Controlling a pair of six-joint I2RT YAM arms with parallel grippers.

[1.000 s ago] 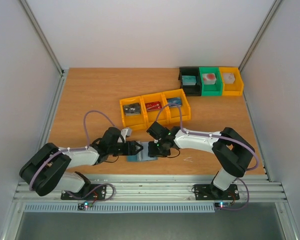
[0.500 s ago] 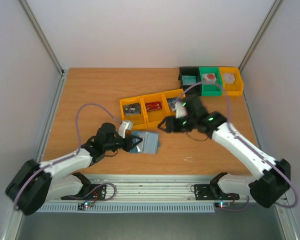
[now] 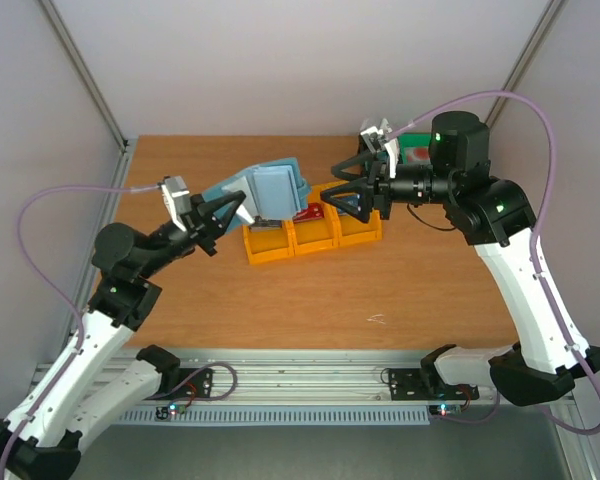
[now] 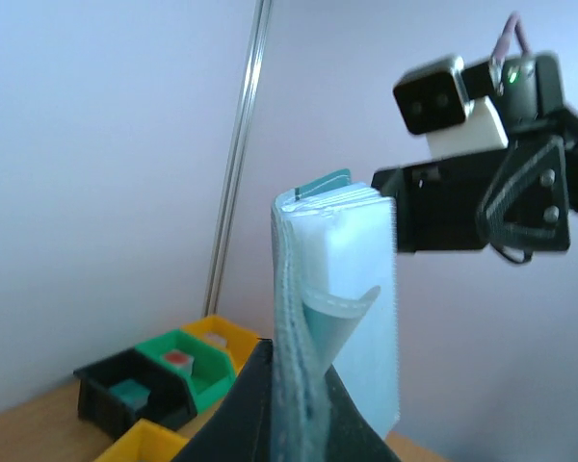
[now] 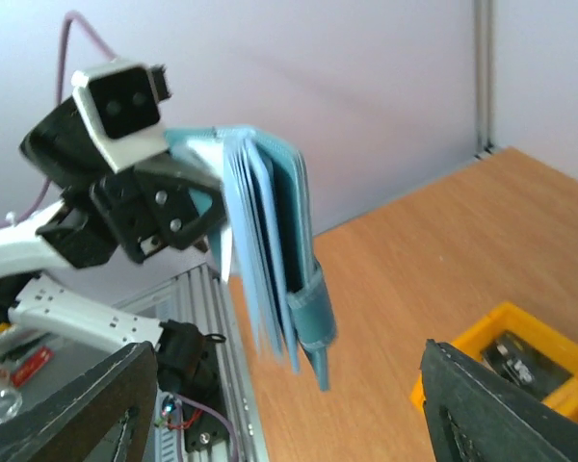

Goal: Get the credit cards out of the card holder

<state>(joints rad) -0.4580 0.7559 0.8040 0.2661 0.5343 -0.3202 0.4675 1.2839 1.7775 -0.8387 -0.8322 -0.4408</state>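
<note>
blue card holder (image 3: pixel 272 186) aloft in left fingers (image 3: pixel 230 207), right fingers (image 3: pixel 346 201) spread

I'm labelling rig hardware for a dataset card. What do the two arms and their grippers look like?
The left arm and right arm share white links, black joints and a looping lilac cable. The left gripper and right gripper are black, with triangular open frames.
</note>
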